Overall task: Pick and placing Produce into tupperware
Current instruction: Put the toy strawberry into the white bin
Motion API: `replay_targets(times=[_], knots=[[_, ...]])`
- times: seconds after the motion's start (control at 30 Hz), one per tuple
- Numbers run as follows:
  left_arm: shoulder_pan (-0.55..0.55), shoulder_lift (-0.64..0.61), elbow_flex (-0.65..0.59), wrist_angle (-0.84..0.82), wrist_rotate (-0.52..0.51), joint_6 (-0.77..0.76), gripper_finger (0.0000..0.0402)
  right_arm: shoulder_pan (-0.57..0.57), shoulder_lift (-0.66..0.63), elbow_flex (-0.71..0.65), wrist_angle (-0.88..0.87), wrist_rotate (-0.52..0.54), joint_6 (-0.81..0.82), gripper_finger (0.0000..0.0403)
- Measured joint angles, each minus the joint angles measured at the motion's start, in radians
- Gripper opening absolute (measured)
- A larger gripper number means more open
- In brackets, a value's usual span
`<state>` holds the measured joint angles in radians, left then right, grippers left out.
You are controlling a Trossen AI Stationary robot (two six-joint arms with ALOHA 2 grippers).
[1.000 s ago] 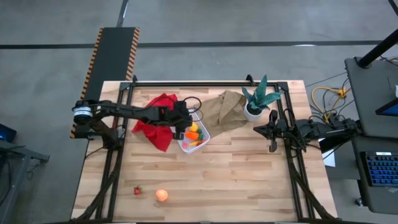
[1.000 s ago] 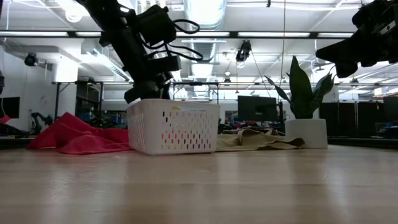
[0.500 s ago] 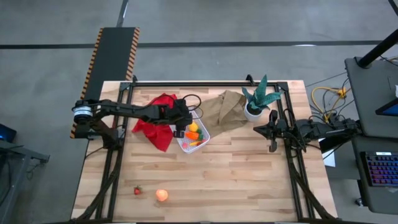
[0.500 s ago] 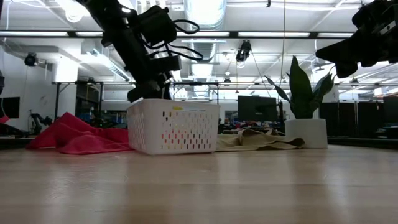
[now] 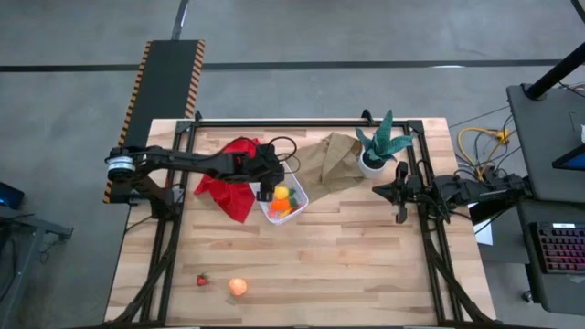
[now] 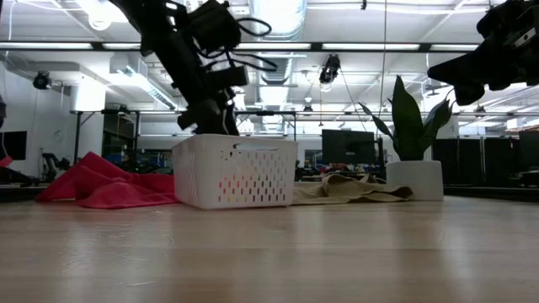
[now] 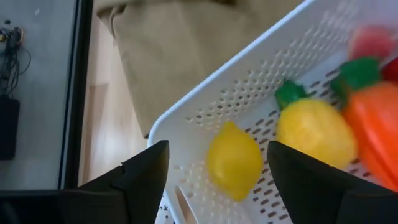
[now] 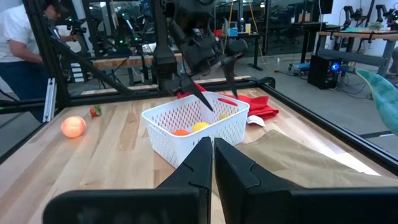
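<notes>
Just below centre of the high view, the tupperware (image 5: pixel 285 203) holds lemons (image 7: pixel 234 161) and a carrot (image 7: pixel 373 118). My left gripper (image 5: pixel 266 192) hangs over it, fingers wide, empty. Lower left, a peach ball (image 5: pixel 238 287) and berry (image 5: pixel 202 281) remain. My right gripper (image 5: pixel 399 216), closed, waits at right.

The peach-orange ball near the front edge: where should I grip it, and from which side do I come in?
Grip the peach-orange ball across its middle, coming straight down from above. It is round, so any pair of opposite sides should serve, and it lies alone on bare table. Only the small red berry is near, apart on one side, so set the fingers clear of that.
</notes>
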<state>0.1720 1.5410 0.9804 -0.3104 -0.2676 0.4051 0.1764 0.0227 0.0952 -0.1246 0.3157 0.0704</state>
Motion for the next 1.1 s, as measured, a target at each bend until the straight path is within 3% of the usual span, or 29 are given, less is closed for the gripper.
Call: replay_targets(times=[0.27, 0.43, 0.77, 0.93, 1.1], knots=[[-0.108, -0.141, 0.068, -0.195, -0.012, -0.099, 0.0258, 0.0, 0.0, 0.0, 0.001, 0.0, -0.021, 0.0009], [-0.253, -0.259, 0.1, -0.403, -0.084, -0.292, 0.0258, 0.0, -0.001, 0.0, -0.001, 0.0, -0.027, 0.0009], [-0.592, -0.41, 0.104, -0.684, -0.076, -0.743, 0.0258, 0.0, -0.001, 0.001, 0.003, 0.0, -0.023, 0.0009], [-0.69, -0.418, 0.104, -0.794, 0.034, -1.054, 0.0258, 0.0, -0.001, 0.001, 0.002, 0.0, -0.021, 0.0009], [-0.717, -0.385, 0.104, -0.901, 0.179, -1.287, 0.0258, 0.0, -0.001, 0.001, 0.002, 0.0, -0.018, 0.0009]])
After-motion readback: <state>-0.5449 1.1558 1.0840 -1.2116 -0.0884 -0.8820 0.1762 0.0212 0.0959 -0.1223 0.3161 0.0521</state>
